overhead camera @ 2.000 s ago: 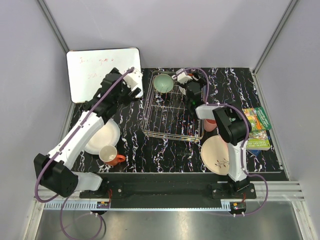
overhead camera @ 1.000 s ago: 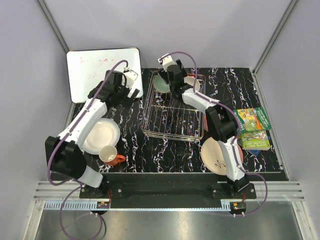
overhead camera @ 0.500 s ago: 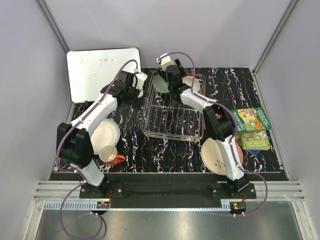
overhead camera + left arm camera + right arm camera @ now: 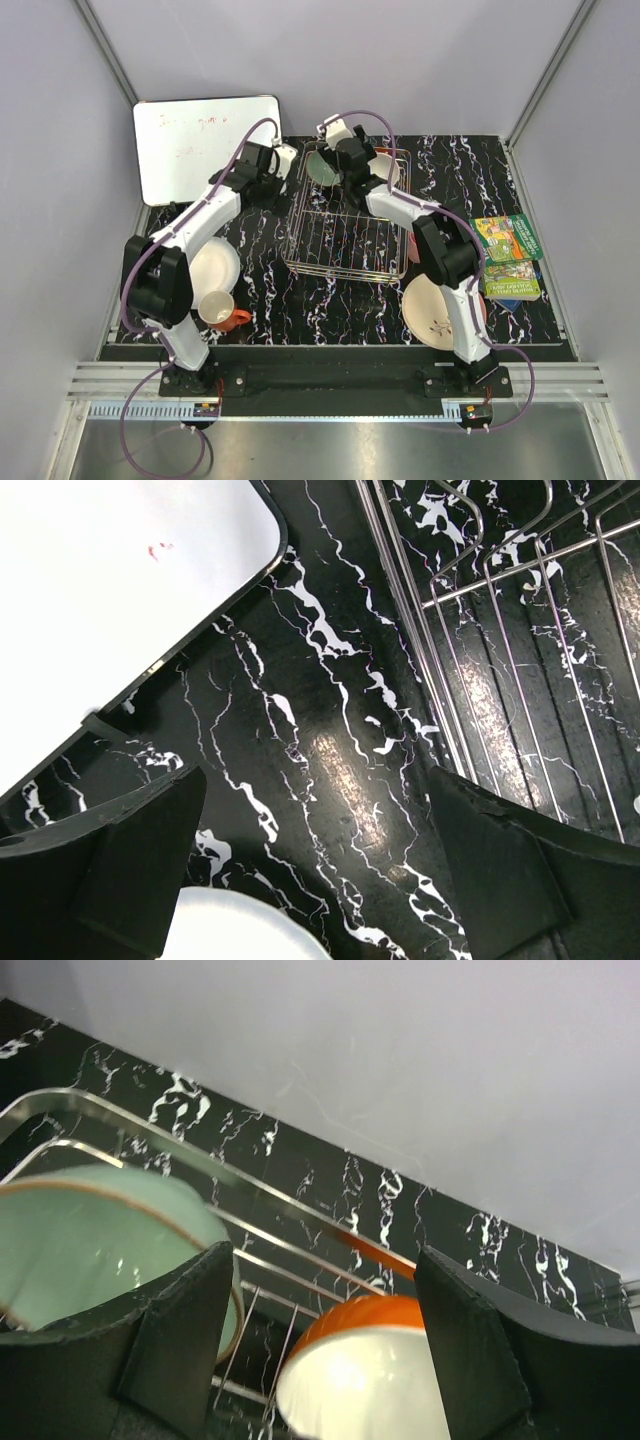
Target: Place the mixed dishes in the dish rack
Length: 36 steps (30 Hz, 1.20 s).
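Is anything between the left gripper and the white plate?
Nothing visible. Between the open left gripper and the plate lies only bare table; whiteboard and rack sit off to either side.

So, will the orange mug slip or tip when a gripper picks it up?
The orange mug looks glazed and stiff, so it probably slips in a grip and could chip if dropped. It seems to stand mouth-up with a side handle, so a push would likely slide or turn it, not roll it.
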Each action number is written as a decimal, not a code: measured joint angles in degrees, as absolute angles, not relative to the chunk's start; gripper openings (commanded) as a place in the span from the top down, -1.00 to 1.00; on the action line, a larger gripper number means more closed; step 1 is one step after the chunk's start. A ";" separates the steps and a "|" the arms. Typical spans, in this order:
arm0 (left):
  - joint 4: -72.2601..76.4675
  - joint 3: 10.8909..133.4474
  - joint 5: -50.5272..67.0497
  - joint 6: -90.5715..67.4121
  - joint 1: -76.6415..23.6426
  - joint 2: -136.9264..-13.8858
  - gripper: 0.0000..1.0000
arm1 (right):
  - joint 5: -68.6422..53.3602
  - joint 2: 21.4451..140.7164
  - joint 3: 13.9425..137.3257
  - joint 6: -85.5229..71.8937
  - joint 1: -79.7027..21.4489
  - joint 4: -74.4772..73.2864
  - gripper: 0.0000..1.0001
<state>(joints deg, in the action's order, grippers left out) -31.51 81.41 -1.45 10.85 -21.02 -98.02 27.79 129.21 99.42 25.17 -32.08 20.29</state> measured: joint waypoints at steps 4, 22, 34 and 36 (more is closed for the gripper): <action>-30.76 81.41 -1.45 10.20 -21.23 -99.55 -0.98 | 25.85 124.53 93.73 23.18 -33.15 19.57 -0.63; -29.06 81.38 -2.00 9.61 -21.82 -100.57 -0.98 | 26.15 130.32 99.57 24.40 -34.68 17.17 -0.65; -27.31 81.38 -2.33 9.58 -22.90 -101.25 -0.98 | 27.51 131.94 99.57 25.04 -28.73 17.15 -0.65; -27.31 81.38 -2.37 9.61 -22.98 -101.27 -0.98 | 27.51 131.61 98.72 25.28 -28.58 18.06 -0.65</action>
<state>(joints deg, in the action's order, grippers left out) -27.31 81.38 -2.37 9.61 -22.98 -101.27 27.51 131.61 98.72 25.28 -28.58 18.06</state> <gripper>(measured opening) 0.987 0.828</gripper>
